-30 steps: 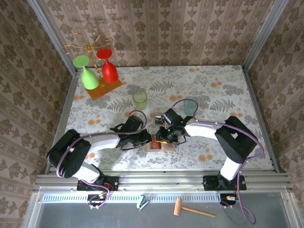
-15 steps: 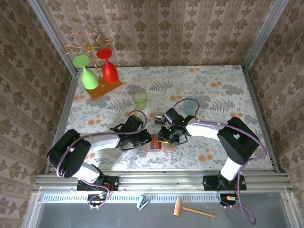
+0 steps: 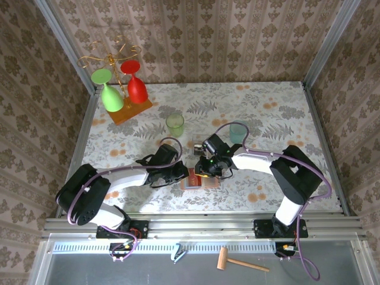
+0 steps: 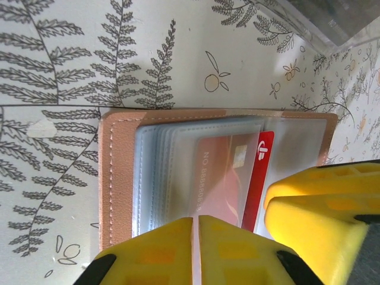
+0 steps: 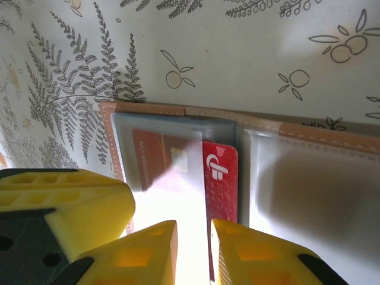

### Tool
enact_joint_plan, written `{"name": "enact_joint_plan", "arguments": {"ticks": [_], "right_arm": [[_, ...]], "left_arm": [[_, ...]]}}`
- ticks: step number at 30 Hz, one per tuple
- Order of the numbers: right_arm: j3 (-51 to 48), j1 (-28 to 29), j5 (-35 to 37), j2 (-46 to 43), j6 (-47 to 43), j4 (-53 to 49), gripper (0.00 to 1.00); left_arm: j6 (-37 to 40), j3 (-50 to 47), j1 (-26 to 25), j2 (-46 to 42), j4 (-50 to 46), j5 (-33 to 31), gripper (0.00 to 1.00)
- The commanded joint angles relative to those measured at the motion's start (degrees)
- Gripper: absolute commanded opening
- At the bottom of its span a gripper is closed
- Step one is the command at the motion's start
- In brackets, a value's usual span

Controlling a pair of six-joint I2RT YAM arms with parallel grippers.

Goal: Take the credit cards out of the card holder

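Slightly leftward right hand [image 5: 194,230], card holder [image 5: 309,134] unmoved

Red credit card [image 5: 221,202], white curled logo [image 5: 217,168] at its end, faint embossed line beginning "NO 8888", remainder blurred

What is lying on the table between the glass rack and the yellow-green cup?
Nothing. In the top view the flowered tablecloth between the glass rack and the yellow-green cup is bare.
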Motion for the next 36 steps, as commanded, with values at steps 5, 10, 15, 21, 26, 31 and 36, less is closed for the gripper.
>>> {"name": "enact_joint_plan", "arguments": {"ticks": [5, 10, 15, 21, 26, 31, 36], "right_arm": [[1.05, -0.21, -1.05, 1.95, 0.55, 0.28, 0.27], [1.14, -0.3, 0.79, 1.52, -0.36, -1.89, 0.29], [1.24, -0.57, 1.75, 0.53, -1.01, -3.32, 0.29], [2.0, -0.78, 1.73, 0.41, -1.46, -3.95, 0.3], [2.49, -0.74, 1.7, 0.2, -1.48, -4.31, 0.3], [2.81, -0.75, 0.97, -1.03, -1.29, -4.73, 0.29], [2.96, -1.01, 0.88, -3.15, -0.83, -4.66, 0.29]], "left_arm": [[1.49, 0.35, -0.09, 1.64, -1.37, -0.46, 0.11], [1.57, 0.43, 0.0, 1.66, -1.28, -0.41, 0.11], [1.57, 0.25, 0.27, 1.92, -1.34, -0.41, 0.11], [1.73, -0.01, 0.64, 1.79, -1.19, -0.33, 0.11], [1.9, 0.08, 0.69, 1.77, -1.12, -0.24, 0.11], [2.12, 0.77, 0.7, 1.66, -1.35, -0.15, 0.11], [4.16, 3.78, 0.55, 1.14, -4.13, -0.06, 0.11]]}}
